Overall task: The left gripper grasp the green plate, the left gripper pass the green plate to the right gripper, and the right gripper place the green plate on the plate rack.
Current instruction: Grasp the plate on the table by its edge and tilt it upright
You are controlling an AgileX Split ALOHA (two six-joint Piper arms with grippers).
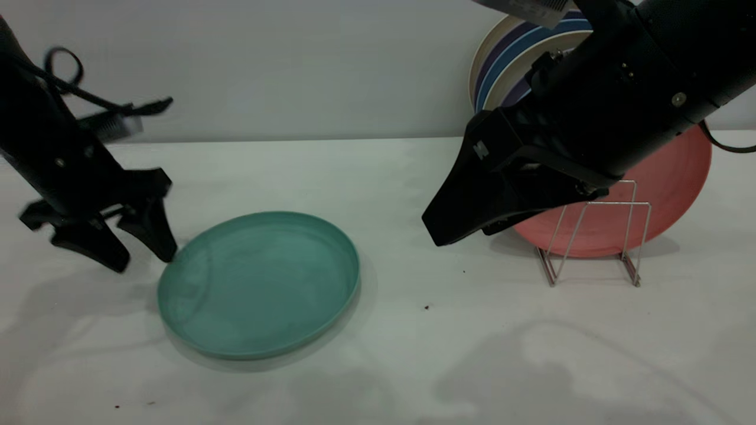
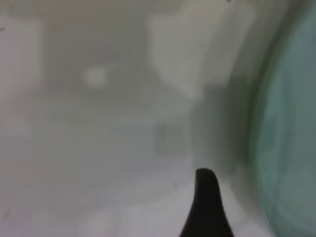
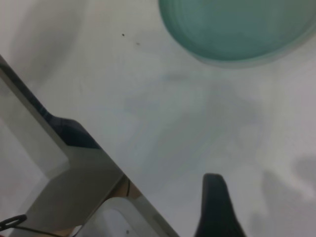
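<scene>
The green plate (image 1: 260, 283) lies flat on the white table, left of centre. My left gripper (image 1: 144, 257) is open and low over the table at the plate's left rim, its nearer finger right beside the rim. In the left wrist view one finger (image 2: 205, 207) shows next to the plate's edge (image 2: 291, 148). My right gripper (image 1: 463, 233) hangs open and empty above the table, between the plate and the plate rack (image 1: 596, 236). The right wrist view shows one finger (image 3: 215, 207) and the plate (image 3: 237, 24) farther off.
A salmon-pink plate (image 1: 667, 195) stands on edge in the rack. Several blue and cream plates (image 1: 520, 59) lean behind it against the back wall. The right arm covers part of them. A grey table edge (image 3: 64, 163) shows in the right wrist view.
</scene>
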